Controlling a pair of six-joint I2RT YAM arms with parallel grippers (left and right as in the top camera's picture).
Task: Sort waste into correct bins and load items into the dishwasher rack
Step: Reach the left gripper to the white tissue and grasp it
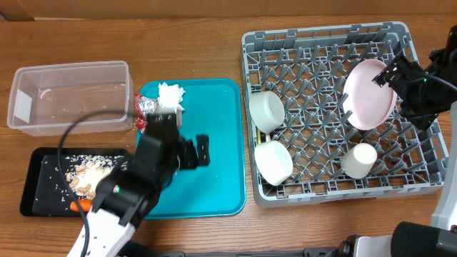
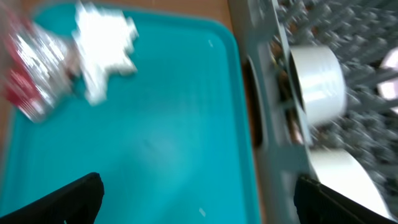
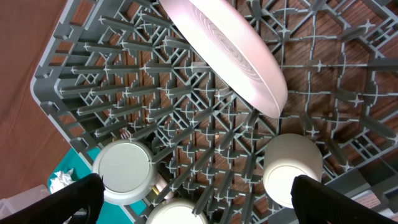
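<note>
We record: rack (image 1: 325, 187) on the table (image 1: 214, 43), carrying plate (image 1: 369, 93) tilted on edge, bowls (image 1: 267, 111) along its left side, cup (image 1: 358, 160) near the front. Napkin (image 1: 171, 95) and wrapper (image 1: 146, 107) at the teal tray's (image 1: 221, 171) far left corner. Crumbs (image 1: 86, 175) and carrot (image 1: 81, 205) in the black tray (image 1: 36, 185), tub (image 1: 71, 96) behind it. Left pincer (image 2: 198, 202) spread, empty, over the teal tray; right pincer (image 3: 199, 202) spread, empty, above the rack.

wrapper (image 2: 32, 78) print: too blurred to read
tub (image 1: 71, 68) sticker (image 1: 23, 106): nothing legible
elsewhere: no readable text
</note>
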